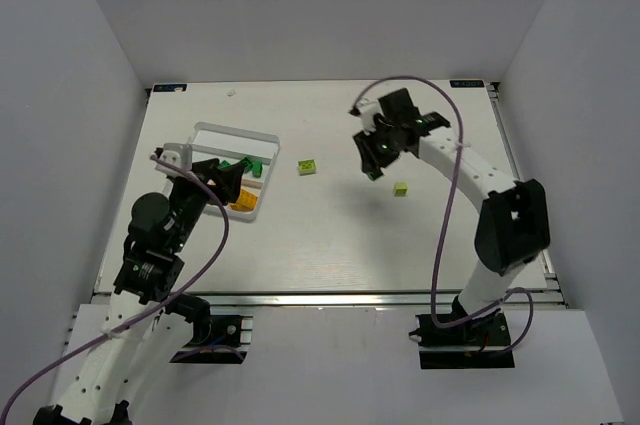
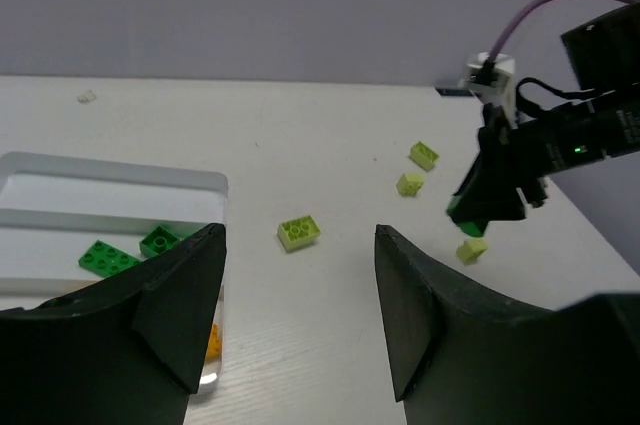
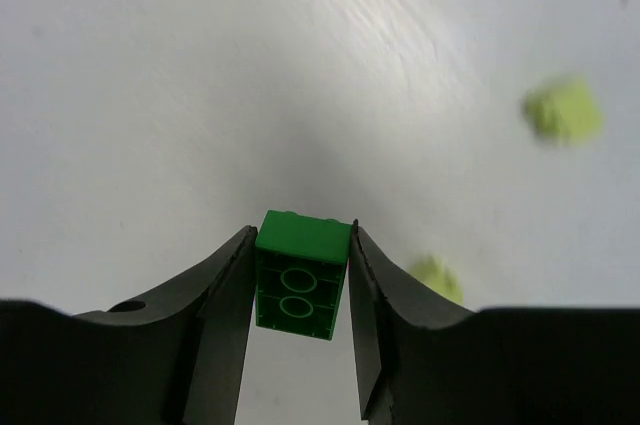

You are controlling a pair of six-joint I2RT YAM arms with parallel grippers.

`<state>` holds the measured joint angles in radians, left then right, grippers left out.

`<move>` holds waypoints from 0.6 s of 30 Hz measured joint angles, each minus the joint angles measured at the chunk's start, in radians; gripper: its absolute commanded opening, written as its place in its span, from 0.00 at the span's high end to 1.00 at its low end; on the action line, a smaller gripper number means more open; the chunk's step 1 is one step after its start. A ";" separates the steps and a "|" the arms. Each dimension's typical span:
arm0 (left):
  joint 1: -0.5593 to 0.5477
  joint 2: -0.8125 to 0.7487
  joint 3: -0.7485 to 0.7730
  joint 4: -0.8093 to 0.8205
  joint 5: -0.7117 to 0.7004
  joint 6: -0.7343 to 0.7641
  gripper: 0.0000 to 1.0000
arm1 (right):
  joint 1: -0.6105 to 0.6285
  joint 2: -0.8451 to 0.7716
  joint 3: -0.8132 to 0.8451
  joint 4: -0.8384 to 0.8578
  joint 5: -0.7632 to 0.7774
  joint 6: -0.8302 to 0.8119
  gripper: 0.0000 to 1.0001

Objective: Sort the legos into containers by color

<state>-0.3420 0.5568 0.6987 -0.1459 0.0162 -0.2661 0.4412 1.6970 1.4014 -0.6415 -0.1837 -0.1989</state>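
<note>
My right gripper (image 3: 301,250) is shut on a dark green lego (image 3: 300,275) and holds it above the table; the top view shows this gripper (image 1: 373,167) right of centre. Lime legos lie loose on the table (image 1: 308,166) (image 1: 401,188), and more lie below the held one (image 3: 563,110) (image 3: 436,277). The container tray (image 1: 215,130) stands at the left with dark green legos (image 2: 110,258) and orange ones (image 1: 243,203) in its compartments. My left gripper (image 2: 298,233) hangs open and empty over the tray's right edge, pointing towards a lime lego (image 2: 299,232).
Grey walls close in the white table on three sides. A tiny white scrap (image 1: 232,92) lies near the back edge. The right arm's purple cable (image 1: 450,195) loops over the table's right part.
</note>
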 measured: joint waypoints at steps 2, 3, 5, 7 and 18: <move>0.000 -0.039 -0.010 0.012 -0.026 0.001 0.29 | 0.080 0.080 0.147 -0.002 -0.016 -0.055 1.00; 0.000 -0.063 -0.014 0.023 -0.047 0.003 0.29 | 0.125 0.127 0.224 -0.007 -0.027 -0.088 1.00; 0.000 -0.084 -0.018 0.039 -0.075 0.007 0.29 | 0.199 0.239 0.401 -0.037 -0.046 -0.148 1.00; 0.000 -0.091 -0.022 0.050 -0.099 0.013 0.29 | 0.264 0.382 0.623 -0.073 -0.077 -0.207 1.00; 0.000 -0.095 -0.045 0.057 -0.166 0.037 0.29 | 0.424 0.654 0.738 0.219 -0.122 -0.250 1.00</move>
<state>-0.3420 0.4614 0.6533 -0.0887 -0.1501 -0.2287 0.8654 2.3512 2.1391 -0.4225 -0.3058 -0.4488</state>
